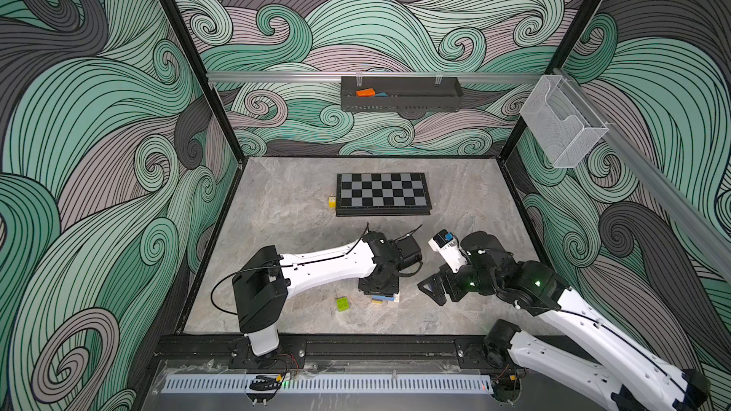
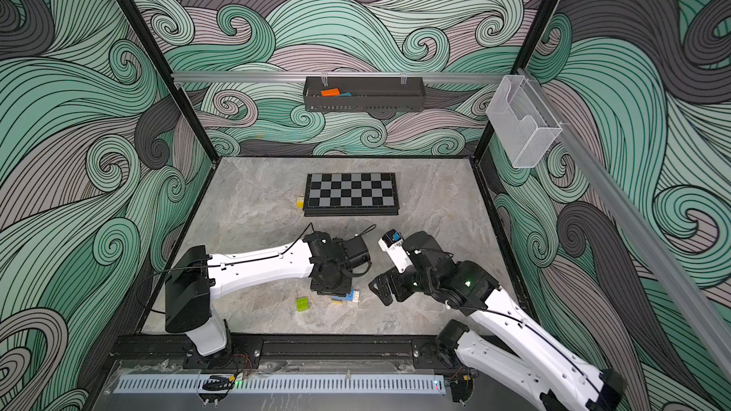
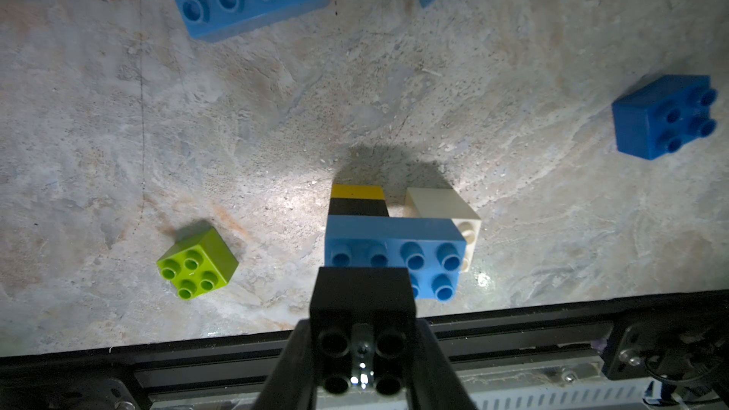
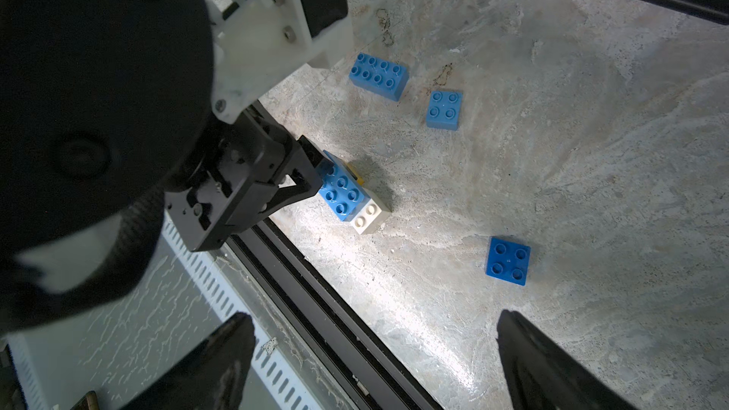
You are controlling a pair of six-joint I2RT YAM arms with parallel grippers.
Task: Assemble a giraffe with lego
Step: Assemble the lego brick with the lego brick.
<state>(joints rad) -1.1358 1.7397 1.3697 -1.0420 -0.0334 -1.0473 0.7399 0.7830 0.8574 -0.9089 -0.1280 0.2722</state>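
The left gripper is clamped on a black brick and holds it over one end of the long blue body brick of the half-built giraffe. The giraffe stands near the front edge of the table on a yellow-and-black leg and a white leg. The step in hand looks like seating this brick as the base of the neck. To do it well the arm should square the brick with the body, centre it on the end studs and press straight down, since a skewed push could tip a body resting on two narrow legs. Whether the brick already touches the studs is hard to tell, as it hides them in the left wrist view. The right gripper hangs empty with its jaws wide apart, near the figure and well placed to steady the white end. The right wrist view shows the loose long blue brick and the light blue square whole, where the left wrist view crops them. It misses the lime green brick, which the other views show. In both top views the left gripper covers most of the giraffe
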